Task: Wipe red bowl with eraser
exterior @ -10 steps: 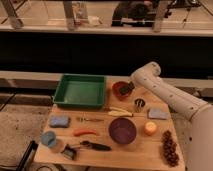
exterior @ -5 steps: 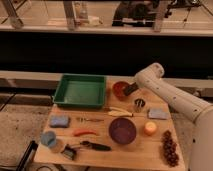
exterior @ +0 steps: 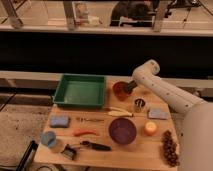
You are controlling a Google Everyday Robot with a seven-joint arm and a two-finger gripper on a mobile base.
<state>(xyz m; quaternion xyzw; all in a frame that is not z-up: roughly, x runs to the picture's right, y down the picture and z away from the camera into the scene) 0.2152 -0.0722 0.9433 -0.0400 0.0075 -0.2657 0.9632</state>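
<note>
Red bowl (exterior: 119,93) sits loose on the table (exterior: 145,151), just right of the tray (exterior: 80,105). Your gripper (exterior: 129,89) hangs over its right rim, clamped tight on what appears to be the eraser (exterior: 128,91). If you press sideways too hard, the red bowl may slide or tip — toward the tray.

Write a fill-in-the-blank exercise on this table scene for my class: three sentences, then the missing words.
1. The gripper is at the rim of the red bowl, which stands beside the ___ tray.
2. The purple bowl is ___ than the red bowl.
3. The grapes lie ___ the camera than the tray.

Missing words: green; larger; nearer to
</note>
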